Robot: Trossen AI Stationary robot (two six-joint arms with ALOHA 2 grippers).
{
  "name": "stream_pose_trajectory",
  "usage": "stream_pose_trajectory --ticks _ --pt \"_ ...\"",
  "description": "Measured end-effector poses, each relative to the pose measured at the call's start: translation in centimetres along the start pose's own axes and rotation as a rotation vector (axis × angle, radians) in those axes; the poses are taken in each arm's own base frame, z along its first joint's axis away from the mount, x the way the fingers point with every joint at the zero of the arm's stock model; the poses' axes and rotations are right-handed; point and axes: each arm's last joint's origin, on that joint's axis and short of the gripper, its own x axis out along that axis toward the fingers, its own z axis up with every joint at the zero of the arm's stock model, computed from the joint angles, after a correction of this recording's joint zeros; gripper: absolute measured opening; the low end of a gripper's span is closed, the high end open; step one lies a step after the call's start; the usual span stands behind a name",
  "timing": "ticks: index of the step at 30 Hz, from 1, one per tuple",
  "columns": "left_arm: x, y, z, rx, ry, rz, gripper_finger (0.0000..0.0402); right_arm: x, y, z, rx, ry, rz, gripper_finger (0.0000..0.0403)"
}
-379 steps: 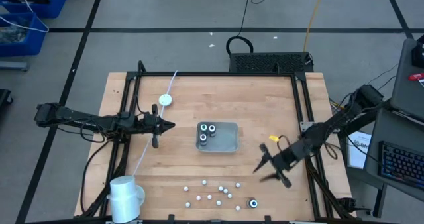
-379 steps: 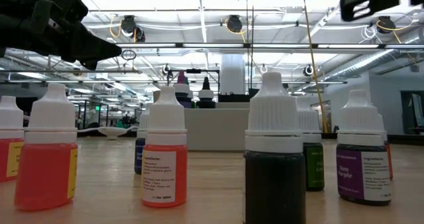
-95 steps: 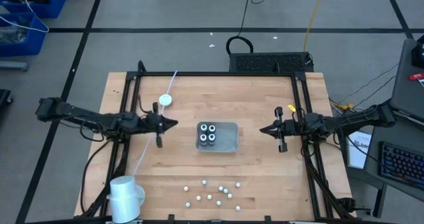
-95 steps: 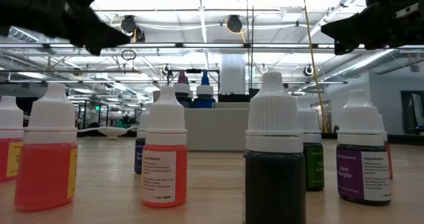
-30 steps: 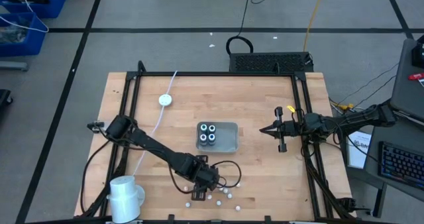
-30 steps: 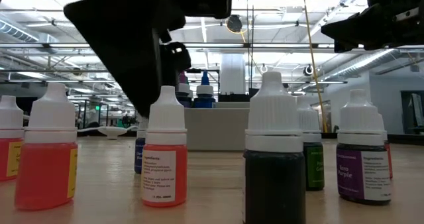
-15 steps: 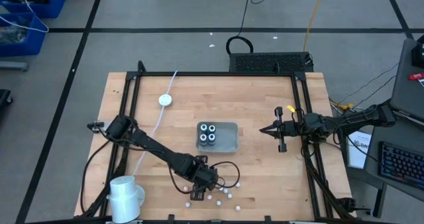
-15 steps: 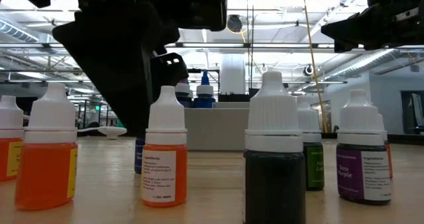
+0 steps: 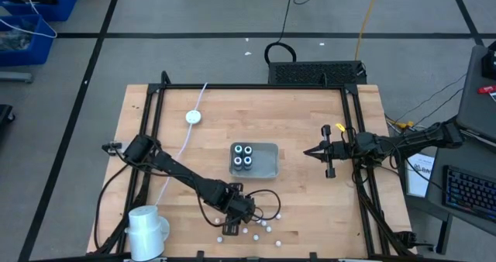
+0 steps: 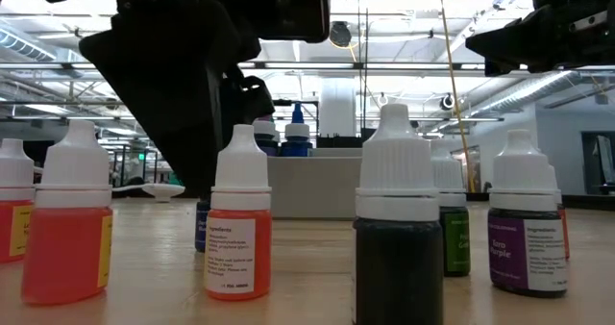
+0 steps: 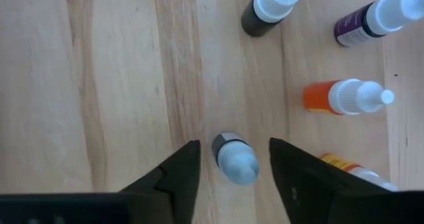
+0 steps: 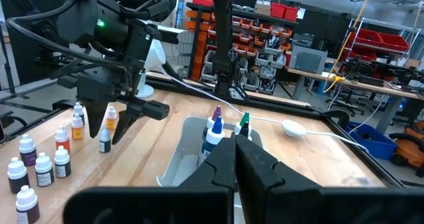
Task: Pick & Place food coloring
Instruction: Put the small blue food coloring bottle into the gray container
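Food coloring bottle (image 11: 234,160) standing between the left gripper's (image 11: 228,164) spread, empty fingers, among 11-odd loose bottles near the table's front edge.
Likely light, rigid, tippy plastic; gripping the body below the cap looks safest. Right gripper (image 9: 313,151) waiting closed beside the tray (image 9: 268,167).

Four dark, pale-topped food coloring bottles (image 9: 245,155) upright, clustered two-by-two inside the grey tray (image 9: 270,164).
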Motion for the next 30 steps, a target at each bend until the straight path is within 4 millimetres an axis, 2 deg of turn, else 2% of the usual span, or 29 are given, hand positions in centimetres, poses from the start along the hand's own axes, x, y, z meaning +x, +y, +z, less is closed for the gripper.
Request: stream_pose_trajectory --ticks 8,11,13,18,23,26,30 --pt "0.0 -0.2 -0.1 0.000 0.022 -0.056 0.0067 0.0 0.0 0.0 0.000 0.000 0.000 0.0000" --pt "-0.3 -0.3 -0.1 0.035 0.037 -0.086 0.0064 0.0 0.0 0.0 0.000 0.000 0.000 0.0000" --pt "-1.2 -0.4 0.0 0.082 0.026 -0.078 0.0064 0.0 0.0 0.0 0.000 0.000 0.000 0.0000" --pt "-5.7 -0.1 0.1 0.176 -0.056 0.042 0.0064 0.0 0.0 0.0 0.000 0.000 0.000 0.0000" --pt "-12.6 0.2 0.1 0.265 -0.240 0.113 0.0066 0.0 0.0 0.0 0.001 -0.002 0.000 0.0000" --pt "-16.0 0.8 -0.7 0.290 -0.341 0.166 0.0068 0.0 0.0 0.0 0.000 -0.003 0.000 0.0000" --pt "-18.4 2.4 -2.9 0.263 -0.418 0.193 0.0069 0.0 0.0 0.0 0.000 -0.002 0.002 0.0000"
